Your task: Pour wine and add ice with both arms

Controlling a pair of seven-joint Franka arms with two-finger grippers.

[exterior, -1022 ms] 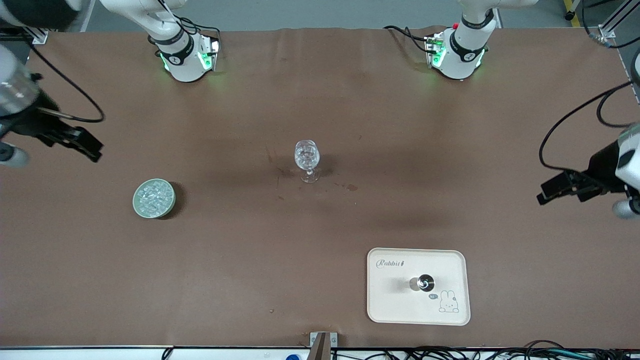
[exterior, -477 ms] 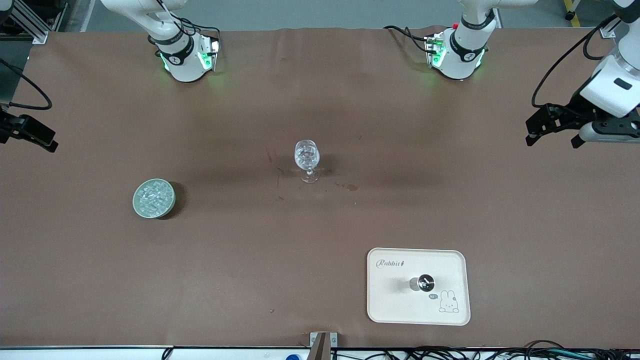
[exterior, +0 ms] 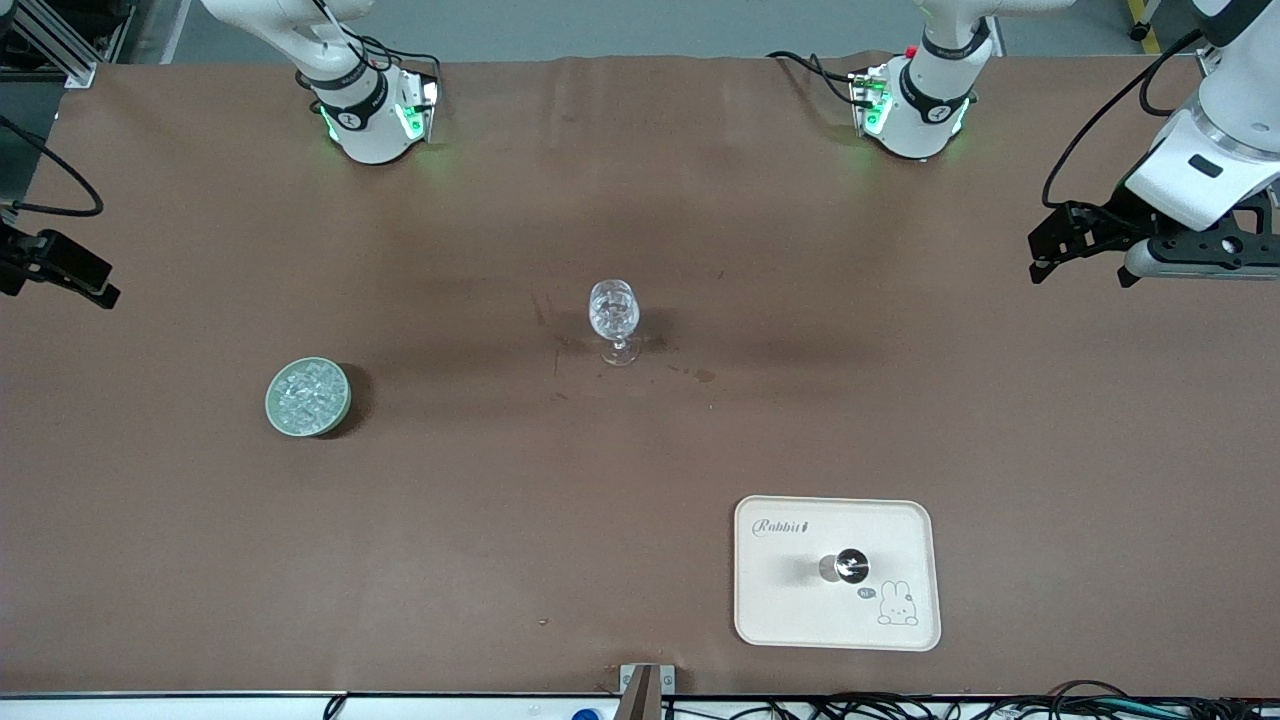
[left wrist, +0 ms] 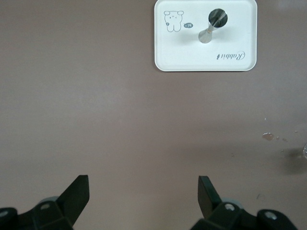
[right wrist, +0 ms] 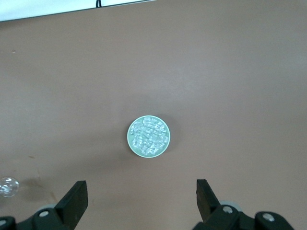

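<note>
Brown worktop (exterior: 640, 480), wide and mostly bare, both arm bases along its edge farthest from the front camera.

Going across the front view from the right arm's end: my right end effector (exterior: 75, 270) hangs at the edge of view over the worktop's margin, fingers spread wide in its wrist view, nothing between them. The ice dish (exterior: 308, 397), green and round, full of clear cubes, sits flat toward that end, and shows in the right wrist view too (right wrist: 148, 136). The wine glass (exterior: 614, 320) stands upright mid-worktop, farther from the front camera than the dish; something clear glints in the bowl, but I can't tell ice from liquid. The tray (exterior: 838, 520) lies near the front camera's edge with a small metal pourer (exterior: 845, 567) upright on it. My left end effector (exterior: 1075, 240) is up over the left arm's end, fingers apart, holding nothing.

Judgement: both arms being pulled back fits either a stage ahead of reaching or one after glass filling; I can't settle which.

For any reach: come down straight on the dish rim or the pourer, keep them level, go slow near the glass, since a thin stem tips easily. Small dark stains (exterior: 703, 375) by the glass, harmless. Paths between arms and things look open.
</note>
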